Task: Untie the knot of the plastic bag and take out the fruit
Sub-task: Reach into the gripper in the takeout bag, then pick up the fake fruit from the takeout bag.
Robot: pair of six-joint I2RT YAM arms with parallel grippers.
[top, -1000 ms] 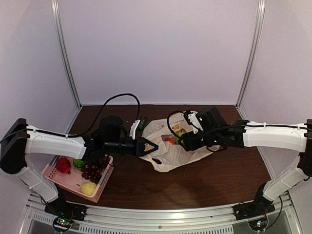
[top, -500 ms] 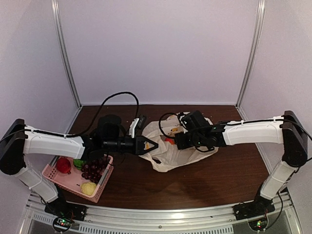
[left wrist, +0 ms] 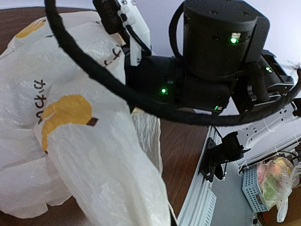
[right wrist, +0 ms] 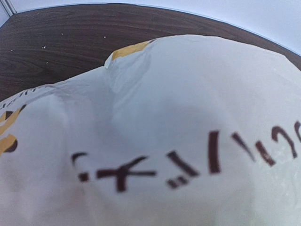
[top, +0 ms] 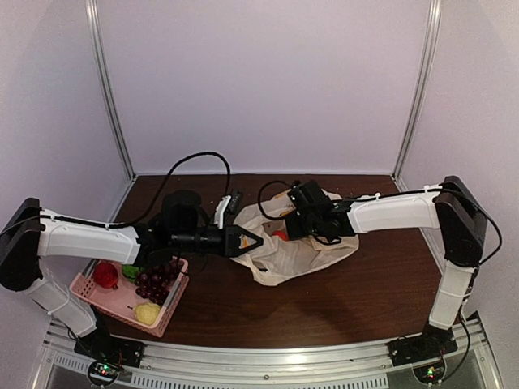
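Note:
The plastic bag [top: 296, 251] lies crumpled and open at mid-table; no tied knot shows. My left gripper [top: 253, 241] is at the bag's left edge, and the plastic [left wrist: 84, 141] runs right down into its jaws in the left wrist view. My right gripper [top: 287, 226] reaches over the bag's mouth from the right, its fingers hidden against the plastic. A small red fruit [top: 280, 235] shows in the opening beside it. The right wrist view is filled by bag plastic [right wrist: 188, 117] with dark printed marks.
A pink basket [top: 166, 314] at the front left holds a red apple [top: 105, 274], dark grapes [top: 154, 282], a yellow pear [top: 147, 313] and a green fruit [top: 130, 271]. A black cable [top: 195, 160] loops above the left arm. Bare brown table [top: 324, 308] lies in front of the bag.
My right arm has swung left and stretched out, bringing its gripper over the bag's mouth near the red fruit. My left gripper has stayed put at the bag's edge.

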